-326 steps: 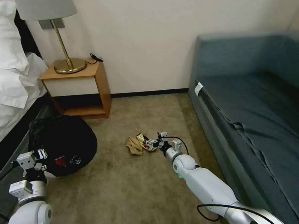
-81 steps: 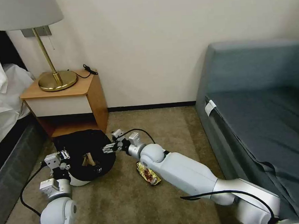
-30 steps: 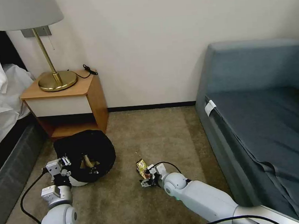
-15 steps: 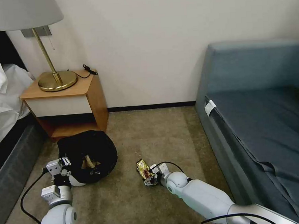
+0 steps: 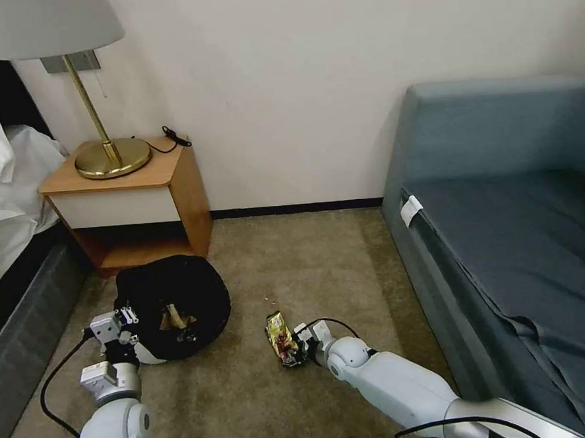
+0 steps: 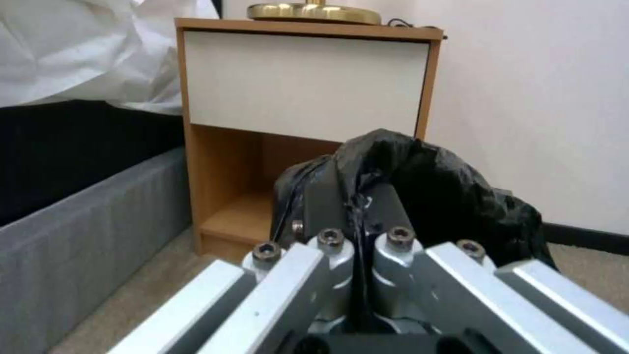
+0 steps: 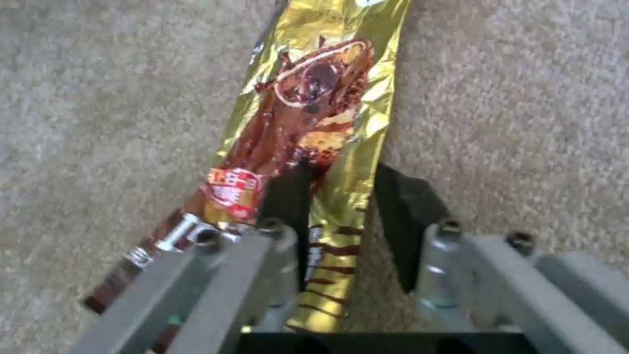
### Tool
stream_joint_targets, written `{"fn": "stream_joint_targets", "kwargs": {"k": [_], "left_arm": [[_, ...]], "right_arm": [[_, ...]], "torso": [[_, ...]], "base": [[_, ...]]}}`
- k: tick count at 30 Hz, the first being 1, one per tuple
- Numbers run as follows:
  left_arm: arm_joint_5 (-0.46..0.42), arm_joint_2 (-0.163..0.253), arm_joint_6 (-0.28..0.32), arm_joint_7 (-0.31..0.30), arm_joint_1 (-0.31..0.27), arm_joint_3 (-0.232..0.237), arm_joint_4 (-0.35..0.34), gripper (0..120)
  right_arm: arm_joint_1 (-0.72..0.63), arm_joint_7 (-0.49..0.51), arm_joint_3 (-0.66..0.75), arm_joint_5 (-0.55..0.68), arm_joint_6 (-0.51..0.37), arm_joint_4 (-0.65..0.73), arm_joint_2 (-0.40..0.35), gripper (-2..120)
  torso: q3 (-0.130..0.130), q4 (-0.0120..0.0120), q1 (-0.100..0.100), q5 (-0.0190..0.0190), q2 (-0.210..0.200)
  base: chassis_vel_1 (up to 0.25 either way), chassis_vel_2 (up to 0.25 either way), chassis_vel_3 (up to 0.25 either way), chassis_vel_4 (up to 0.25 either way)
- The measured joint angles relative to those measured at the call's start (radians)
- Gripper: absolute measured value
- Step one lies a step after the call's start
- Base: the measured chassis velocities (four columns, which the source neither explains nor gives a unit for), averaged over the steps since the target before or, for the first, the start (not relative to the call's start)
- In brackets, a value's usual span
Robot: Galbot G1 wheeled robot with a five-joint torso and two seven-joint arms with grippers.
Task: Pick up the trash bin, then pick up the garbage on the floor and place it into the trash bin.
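The trash bin (image 5: 172, 309) sits at lower left of the head view, a white tub swamped by its crinkly black bag (image 6: 419, 196), and the left gripper (image 5: 117, 329) has its jaws closed on the bag at the near rim, as the left wrist view shows, with plastic bunched between the dark pads. So the bin part looks done, and a tan scrap or two (image 5: 174, 317) already lie inside. What is left on the carpet (image 5: 295, 258), as far as I can see, is one gold wrapper (image 5: 280, 335), just below the middle of the frame and well apart from the bin. It is a long, flat foil sleeve, shiny gold with a brown chocolate picture and a small red badge, slightly creased. The right gripper (image 5: 294, 352) is down at its near end; in the right wrist view (image 7: 334, 216) the jaws are open, one dark pad resting on the foil and the other beside its edge on the carpet, not yet pinched. A few crumbs (image 5: 266, 300) dot the carpet farther off.
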Motion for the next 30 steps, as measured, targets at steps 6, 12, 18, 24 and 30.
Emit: {"fn": "stream_joint_targets", "kwargs": {"k": [6, 12, 18, 24, 30], "left_arm": [[-0.002, 0.003, 0.000, 0.001, -0.002, 0.000, 0.001, 0], [-0.003, 0.005, 0.000, 0.001, -0.005, 0.001, -0.002, 0], [-0.002, 0.005, 0.002, 0.001, -0.006, 0.004, -0.004, 0], [0.000, 0.003, 0.001, 0.002, -0.005, 0.006, 0.000, 0], [-0.001, 0.000, -0.001, 0.006, -0.001, 0.006, 0.000, 0]], "right_arm": [[-0.005, 0.000, 0.005, 0.000, 0.005, 0.001, -0.001, 1], [-0.007, 0.004, 0.016, 0.004, 0.007, 0.021, -0.008, 0], [-0.008, 0.012, 0.027, 0.019, 0.006, 0.051, -0.021, 0], [-0.013, 0.012, 0.030, 0.018, 0.006, 0.053, -0.022, 0], [-0.020, 0.005, 0.036, 0.013, 0.010, 0.050, -0.020, 0]], "torso": [[0.000, 0.0000, 0.000, 0.0000, 0.000], [0.000, -0.0001, 0.000, 0.0000, 0.000], [0.000, -0.0001, 0.000, 0.0000, 0.000], [0.000, 0.0000, 0.000, 0.0000, 0.000], [0.000, 0.0000, 0.000, 0.0000, 0.000]], "base": [[0.000, 0.000, 0.000, 0.000], [0.000, 0.000, 0.000, 0.000], [0.000, 0.000, 0.000, 0.000], [0.000, 0.000, 0.000, 0.000], [0.000, 0.000, 0.000, 0.000]]}}
